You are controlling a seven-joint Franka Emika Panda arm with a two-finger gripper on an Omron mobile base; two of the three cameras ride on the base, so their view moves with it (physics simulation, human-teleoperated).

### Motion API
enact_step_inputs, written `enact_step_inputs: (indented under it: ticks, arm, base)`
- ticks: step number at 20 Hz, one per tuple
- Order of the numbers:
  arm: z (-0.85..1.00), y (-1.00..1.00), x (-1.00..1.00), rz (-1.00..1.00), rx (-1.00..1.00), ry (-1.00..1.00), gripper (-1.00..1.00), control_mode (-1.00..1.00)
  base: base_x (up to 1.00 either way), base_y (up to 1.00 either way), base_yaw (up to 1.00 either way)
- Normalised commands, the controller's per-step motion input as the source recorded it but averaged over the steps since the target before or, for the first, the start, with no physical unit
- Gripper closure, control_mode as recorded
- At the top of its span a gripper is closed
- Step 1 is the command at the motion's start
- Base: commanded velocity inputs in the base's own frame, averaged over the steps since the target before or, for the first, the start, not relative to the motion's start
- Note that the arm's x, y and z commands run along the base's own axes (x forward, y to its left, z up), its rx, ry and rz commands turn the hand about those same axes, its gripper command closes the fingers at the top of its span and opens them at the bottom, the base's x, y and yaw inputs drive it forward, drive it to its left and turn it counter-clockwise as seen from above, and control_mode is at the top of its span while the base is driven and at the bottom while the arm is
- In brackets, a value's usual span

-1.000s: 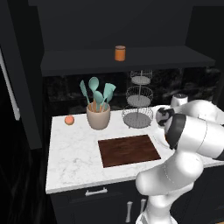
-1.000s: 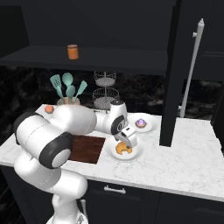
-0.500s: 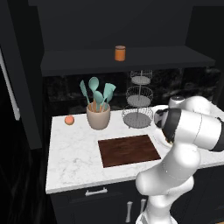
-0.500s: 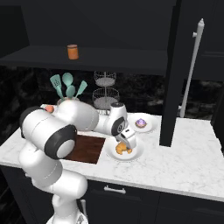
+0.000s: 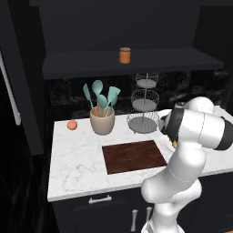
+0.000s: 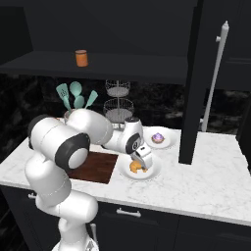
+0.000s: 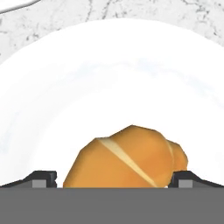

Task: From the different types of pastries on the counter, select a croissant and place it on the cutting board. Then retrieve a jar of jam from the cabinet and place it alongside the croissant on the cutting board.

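The golden croissant (image 7: 127, 159) lies on a white plate (image 7: 109, 78) on the marble counter (image 6: 206, 181). My gripper (image 6: 140, 160) hangs straight down over it, open, one dark fingertip (image 7: 42, 178) on each side of the pastry, very close to it. To the plate's left lies the dark brown cutting board (image 6: 95, 166) (image 5: 133, 156), bare. The orange jar of jam (image 6: 81, 58) (image 5: 124, 55) stands on the black cabinet's shelf (image 5: 136, 61). The purple-topped pastry (image 6: 158, 138) sits on its own plate behind the croissant.
A beige pot of teal utensils (image 5: 102, 120) and a wire tiered stand (image 5: 144, 107) stand behind the board. A peach-coloured fruit (image 5: 72, 124) lies at the counter's back left. A black upright panel (image 6: 191, 98) rises right of the plates.
The hand has dropped a little closer onto the croissant's plate and the arm's elbow has swung; the pastries, board and jar have stayed put.
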Motion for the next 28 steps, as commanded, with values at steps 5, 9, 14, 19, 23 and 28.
enact_step_inputs:
  ticks: [5,9,14,19,23,28]
  arm:
    - [-0.19,0.0,0.0,-0.02,0.0,0.0,-1.0,-1.0]
    - [-0.18,0.0,0.0,-0.01,0.0,0.0,1.0,-1.0]
    - [-0.23,0.0,0.0,0.0,0.0,0.0,1.0,-1.0]
    - [-0.17,0.0,0.0,0.0,0.0,0.0,1.0,-1.0]
    - [-0.04,0.0,0.0,-0.02,0.0,0.0,1.0,-1.0]
    - [0.19,-0.06,0.07,-0.03,0.03,0.02,1.0,-1.0]
  base:
    - [0.0,0.0,0.0]
    - [0.0,0.0,0.0]
    - [0.0,0.0,0.0]
    - [0.0,0.0,0.0]
    - [0.0,0.0,0.0]
    - [0.0,0.0,0.0]
